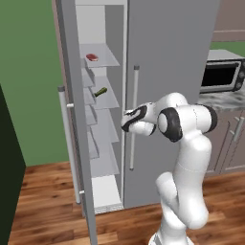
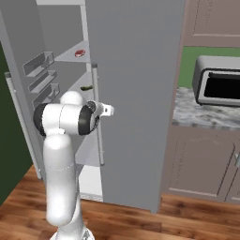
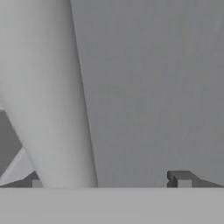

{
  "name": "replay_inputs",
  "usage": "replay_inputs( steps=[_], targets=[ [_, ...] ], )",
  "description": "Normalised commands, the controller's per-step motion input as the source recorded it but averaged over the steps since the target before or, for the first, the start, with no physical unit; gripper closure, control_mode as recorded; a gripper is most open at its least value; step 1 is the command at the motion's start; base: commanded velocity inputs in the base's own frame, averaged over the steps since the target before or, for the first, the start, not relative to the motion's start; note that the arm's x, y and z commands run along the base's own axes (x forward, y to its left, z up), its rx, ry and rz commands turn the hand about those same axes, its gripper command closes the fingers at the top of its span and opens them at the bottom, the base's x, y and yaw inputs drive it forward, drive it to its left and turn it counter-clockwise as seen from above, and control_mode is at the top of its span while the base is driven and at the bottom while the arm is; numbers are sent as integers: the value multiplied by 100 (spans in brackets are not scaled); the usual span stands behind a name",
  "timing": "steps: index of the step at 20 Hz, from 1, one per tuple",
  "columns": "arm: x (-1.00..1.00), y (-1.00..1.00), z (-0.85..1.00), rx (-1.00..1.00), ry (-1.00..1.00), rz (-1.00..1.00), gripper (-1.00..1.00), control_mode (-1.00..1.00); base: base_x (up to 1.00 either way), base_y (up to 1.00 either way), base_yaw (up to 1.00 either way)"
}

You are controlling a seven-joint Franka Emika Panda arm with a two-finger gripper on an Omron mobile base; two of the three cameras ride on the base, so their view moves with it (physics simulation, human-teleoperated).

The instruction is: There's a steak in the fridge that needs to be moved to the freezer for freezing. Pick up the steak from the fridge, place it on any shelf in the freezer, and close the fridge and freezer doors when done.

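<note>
Left base view: small red marbled steak (image 1: 92,57) already lies on the top translucent shelf of the narrow freezer (image 1: 98,62), near its front left corner. My claw (image 3: 109,183) gapes wide, empty, straddling the silver bar handle (image 1: 134,117). Freezer door (image 1: 72,119) remains unclosed.

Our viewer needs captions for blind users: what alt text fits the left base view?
A white robot arm reaches toward the silver handle of a grey refrigerator's closed door. The other door stands open, showing a steak on the top shelf and a green vegetable below.
</note>
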Motion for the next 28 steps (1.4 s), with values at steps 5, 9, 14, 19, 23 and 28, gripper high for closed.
replay_inputs(
  steps=[5,9,14,19,23,28],
  targets=[
    [-15,1,26,0,0,-3,-100,-100,0,0,0],
    [-48,-1,42,0,0,-3,-100,-100,0,0,0],
    [-44,-17,46,1,0,-2,-100,-100,0,0,0],
    [-35,-56,89,10,-2,-3,-100,-100,0,0,0],
    [-39,-78,90,12,-7,-1,-100,-100,0,0,0],
    [-75,-65,77,10,-10,0,-100,-100,0,0,0]
  ],
)
